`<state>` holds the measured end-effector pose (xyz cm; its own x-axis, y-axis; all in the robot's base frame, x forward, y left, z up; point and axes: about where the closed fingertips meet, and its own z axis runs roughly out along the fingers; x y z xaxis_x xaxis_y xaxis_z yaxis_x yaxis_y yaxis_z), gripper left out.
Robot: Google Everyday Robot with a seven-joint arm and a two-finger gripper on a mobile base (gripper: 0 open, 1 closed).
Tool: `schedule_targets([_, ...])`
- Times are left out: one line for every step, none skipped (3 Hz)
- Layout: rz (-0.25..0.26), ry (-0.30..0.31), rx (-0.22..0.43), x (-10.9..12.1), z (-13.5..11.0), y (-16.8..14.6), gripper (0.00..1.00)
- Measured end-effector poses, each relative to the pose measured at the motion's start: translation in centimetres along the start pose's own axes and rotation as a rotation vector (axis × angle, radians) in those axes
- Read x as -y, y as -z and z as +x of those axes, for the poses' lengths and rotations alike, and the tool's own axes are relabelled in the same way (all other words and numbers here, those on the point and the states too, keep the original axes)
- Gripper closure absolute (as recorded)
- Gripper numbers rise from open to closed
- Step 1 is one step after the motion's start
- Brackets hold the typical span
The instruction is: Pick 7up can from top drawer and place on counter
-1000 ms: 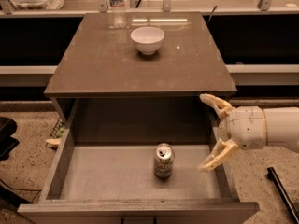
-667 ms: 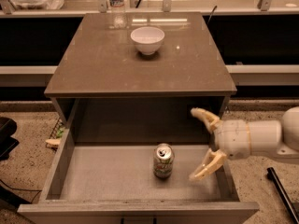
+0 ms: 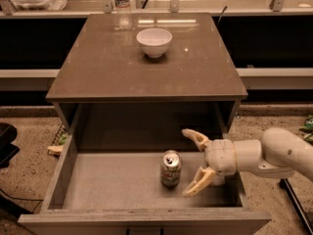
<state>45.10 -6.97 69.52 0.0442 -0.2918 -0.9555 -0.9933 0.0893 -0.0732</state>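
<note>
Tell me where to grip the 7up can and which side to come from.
Grip the 7up can at mid-body, from the right. It stands upright on the top drawer floor, round sides free, and the open pincer sits just right of it.

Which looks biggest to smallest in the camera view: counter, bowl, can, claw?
1. counter
2. claw, open, in the drawer just right of the can
3. bowl and can look about alike; the can is nearer the camera, so I won't rank them.

The arm (image 3: 279, 153) reaches in low from the right, its end effector (image 3: 186, 162) splayed wide, pointing left.
</note>
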Motion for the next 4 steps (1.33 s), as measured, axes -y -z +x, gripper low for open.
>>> schedule_targets([-0.037,-0.004,0.014,0.0,1.3,-2.0,0.0])
schedule_targets([-0.067,-0.014,0.009,-0.5,2.4,-3.8,0.17])
schedule_targets([-0.071,-0.013,0.01,-0.5,2.3,-3.9,0.41])
schedule_targets([-0.075,-0.013,0.011,-0.6,2.3,-4.1,0.64])
